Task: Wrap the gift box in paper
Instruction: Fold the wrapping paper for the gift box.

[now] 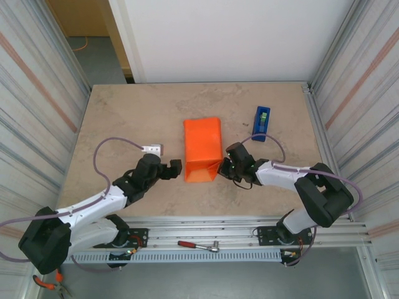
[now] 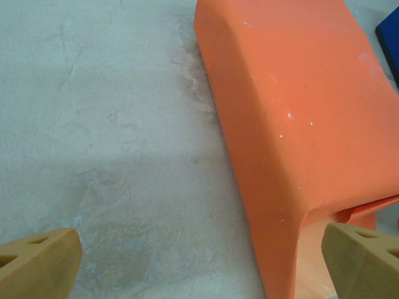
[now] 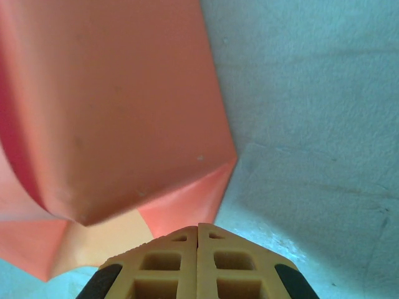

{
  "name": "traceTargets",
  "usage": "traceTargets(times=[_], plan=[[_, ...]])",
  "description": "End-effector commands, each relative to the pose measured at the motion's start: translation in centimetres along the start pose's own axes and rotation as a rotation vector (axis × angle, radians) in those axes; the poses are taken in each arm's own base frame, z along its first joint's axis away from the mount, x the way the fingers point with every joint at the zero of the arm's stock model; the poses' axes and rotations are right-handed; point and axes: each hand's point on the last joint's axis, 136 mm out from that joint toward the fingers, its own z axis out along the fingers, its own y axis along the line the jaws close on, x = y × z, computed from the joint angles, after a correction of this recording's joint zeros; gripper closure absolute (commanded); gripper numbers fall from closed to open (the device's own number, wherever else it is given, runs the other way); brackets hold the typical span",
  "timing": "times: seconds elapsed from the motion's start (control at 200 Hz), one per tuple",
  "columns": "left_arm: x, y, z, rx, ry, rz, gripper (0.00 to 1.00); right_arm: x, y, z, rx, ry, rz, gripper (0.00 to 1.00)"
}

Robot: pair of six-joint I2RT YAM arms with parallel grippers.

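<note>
I log the thin bright orange paper sheet (image 1: 202, 148) folded into a sleeve, near end unclosed; left gripper (image 1: 175, 168) wide, right gripper (image 1: 225, 167) shut.

The pale, marbled table (image 1: 124, 118) carries the paper (image 1: 202, 149) near its middle, folded into an orange box-like bundle. A blue tape dispenser (image 1: 262, 123) stands apart to its right. A small white part of the left arm shows to its left.
</note>
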Motion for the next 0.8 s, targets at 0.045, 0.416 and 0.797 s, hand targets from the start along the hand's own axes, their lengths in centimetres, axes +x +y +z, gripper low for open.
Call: traceTargets(times=[0.045,0.416,0.797], plan=[[1.0,0.1,0.1,0.028,-0.01,-0.096,0.01,0.2,0.3,0.1,-0.008,-0.004,-0.049,1.0],[1.8,0.9,0.6,0.001,-0.012,-0.102,0.01,-0.7,1.7,1.6,-0.039,-0.006,-0.037,1.0],[2.2,0.7,1.0,0.005,0.006,-0.088,0.01,-0.3,2.7,2.9,-0.091,0.025,-0.013,1.0]])
